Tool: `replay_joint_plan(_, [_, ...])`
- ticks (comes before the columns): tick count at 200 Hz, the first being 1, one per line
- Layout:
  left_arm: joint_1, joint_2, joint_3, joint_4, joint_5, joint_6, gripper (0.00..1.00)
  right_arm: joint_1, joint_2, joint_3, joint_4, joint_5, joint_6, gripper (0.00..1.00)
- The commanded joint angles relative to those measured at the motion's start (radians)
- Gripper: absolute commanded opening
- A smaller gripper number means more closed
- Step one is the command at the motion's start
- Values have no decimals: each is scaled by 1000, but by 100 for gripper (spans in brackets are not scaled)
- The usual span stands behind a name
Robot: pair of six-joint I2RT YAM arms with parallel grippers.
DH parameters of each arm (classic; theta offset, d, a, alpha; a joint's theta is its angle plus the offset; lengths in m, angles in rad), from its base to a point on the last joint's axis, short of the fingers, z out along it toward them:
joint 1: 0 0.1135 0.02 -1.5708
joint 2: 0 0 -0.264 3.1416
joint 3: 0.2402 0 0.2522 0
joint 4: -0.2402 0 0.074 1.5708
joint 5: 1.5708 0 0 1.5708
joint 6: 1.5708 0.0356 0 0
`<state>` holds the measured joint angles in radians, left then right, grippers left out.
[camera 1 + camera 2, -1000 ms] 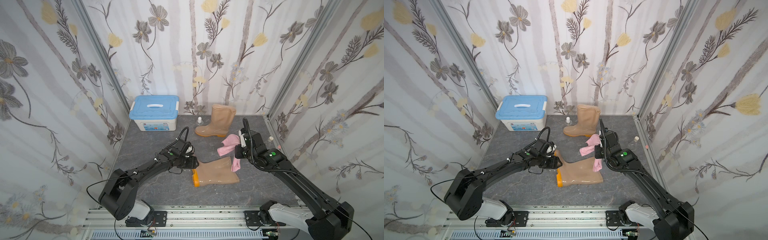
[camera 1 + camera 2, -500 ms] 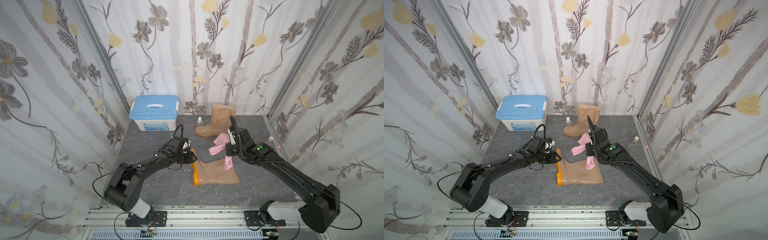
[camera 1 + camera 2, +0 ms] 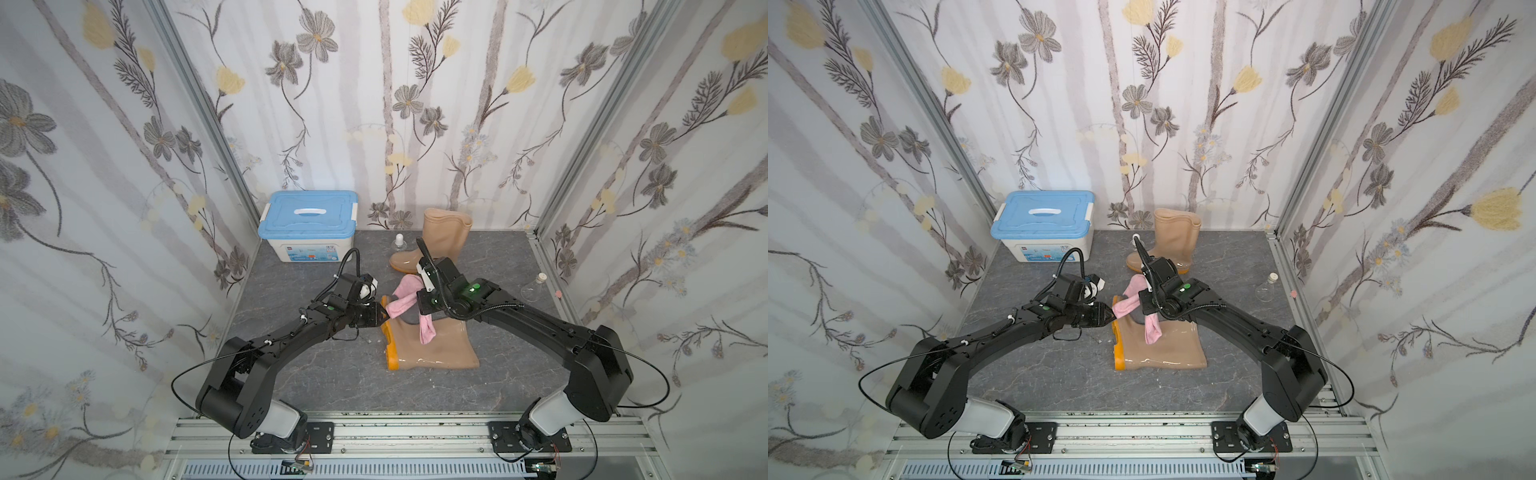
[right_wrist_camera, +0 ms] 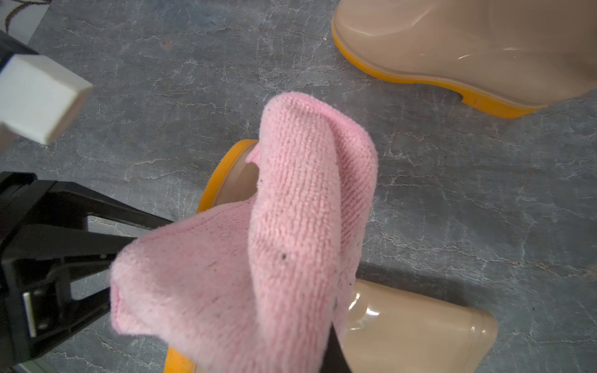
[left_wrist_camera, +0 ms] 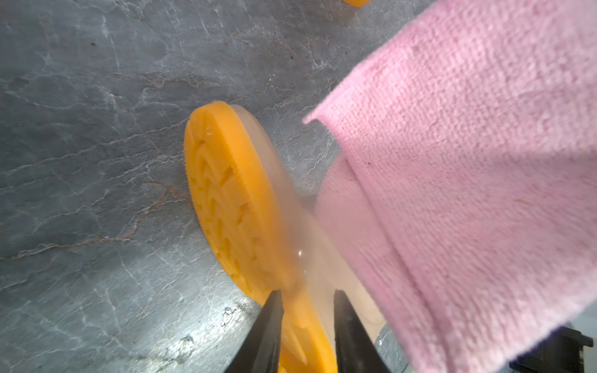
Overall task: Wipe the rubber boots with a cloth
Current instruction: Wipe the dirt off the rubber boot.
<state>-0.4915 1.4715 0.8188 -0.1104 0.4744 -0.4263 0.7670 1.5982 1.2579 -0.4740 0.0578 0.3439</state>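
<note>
Left gripper (image 5: 307, 292) straddles the orange sole (image 5: 226, 193) of the lying boot (image 3: 432, 345), jaws a narrow gap apart; can't tell if it's actually pinching. Right gripper (image 3: 415, 307) is clamped on the cloth (image 3: 400, 302), which hangs below it over that boot, one end right by the left gripper's tips. Upright boot (image 3: 442, 237) stands on the table (image 3: 332, 374) just beyond the right gripper.

Readable text: none in any view.
Front sticker (image 3: 309, 252) on the white plastic storage box with blue lid (image 3: 307, 208): blue-and-white print, too small to read in both top views.
</note>
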Motion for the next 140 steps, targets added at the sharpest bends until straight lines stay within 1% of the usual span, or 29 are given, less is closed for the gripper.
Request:
replay_joint_plan(1, [2, 29, -1, -5, 10, 12, 30, 28, 60, 39, 53, -49, 19, 0])
replay_joint_plan(23, [2, 57, -3, -5, 13, 11, 26, 46, 119, 56, 61, -84, 36, 0])
replay_joint_plan(25, [2, 59, -3, -3, 13, 10, 26, 69, 123, 54, 64, -91, 39, 0])
replay_joint_plan(30, [2, 62, -6, 0, 12, 9, 25, 80, 134, 50, 71, -108, 46, 0])
replay_joint_plan(57, [5, 64, -21, 12, 13, 4, 24, 86, 181, -16, 123, -187, 100, 0])
replay_joint_plan(79, [11, 62, -30, 17, 15, 4, 24, 83, 218, -53, 123, -205, 118, 0])
replay_joint_plan(91, [15, 63, -35, 20, 18, 5, 24, 81, 237, -57, 90, -191, 114, 0])
replay_joint_plan(116, [23, 68, -43, 26, 24, 6, 24, 60, 259, -64, -7, -112, 93, 0])
replay_joint_plan(119, [26, 70, -44, 26, 25, 8, 24, 29, 259, -66, -19, -102, 91, 0])
replay_joint_plan(140, [41, 80, -47, 31, 43, 11, 24, -49, 236, -100, -96, -12, 62, 0])
